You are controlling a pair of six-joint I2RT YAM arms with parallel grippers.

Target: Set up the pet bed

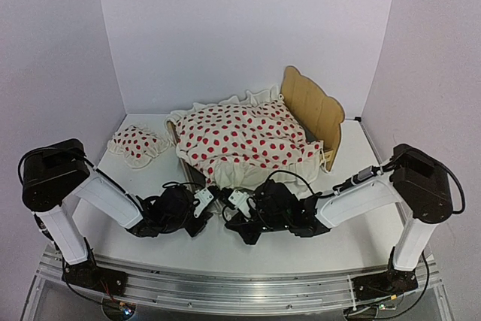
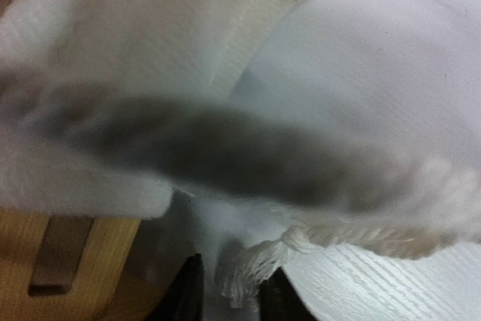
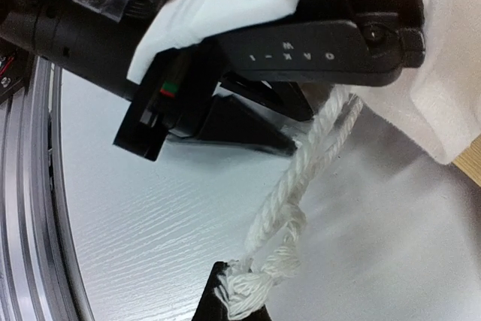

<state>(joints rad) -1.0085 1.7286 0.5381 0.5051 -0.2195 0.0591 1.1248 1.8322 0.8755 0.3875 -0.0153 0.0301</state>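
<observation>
The plywood pet bed (image 1: 316,107) stands at the table's back middle, its wavy headboard on the right. A white red-dotted blanket (image 1: 244,137) covers most of it and hides the base. The red-dotted pillow (image 1: 137,145) lies to its left. Both grippers sit side by side at the blanket's front ruffle. My left gripper (image 1: 204,202) has its jaws partly open, closing on a white frayed tassel (image 2: 242,276) at the blanket's edge, beside the wooden frame (image 2: 52,261). My right gripper (image 1: 238,202) is shut on the knotted end of a twisted white cord (image 3: 301,178), which runs up towards the left gripper's body (image 3: 316,43).
White walls enclose the table (image 1: 225,249) on three sides. A metal rail (image 1: 225,285) runs along the near edge and also shows in the right wrist view (image 3: 22,208). Black cables loop round both wrists.
</observation>
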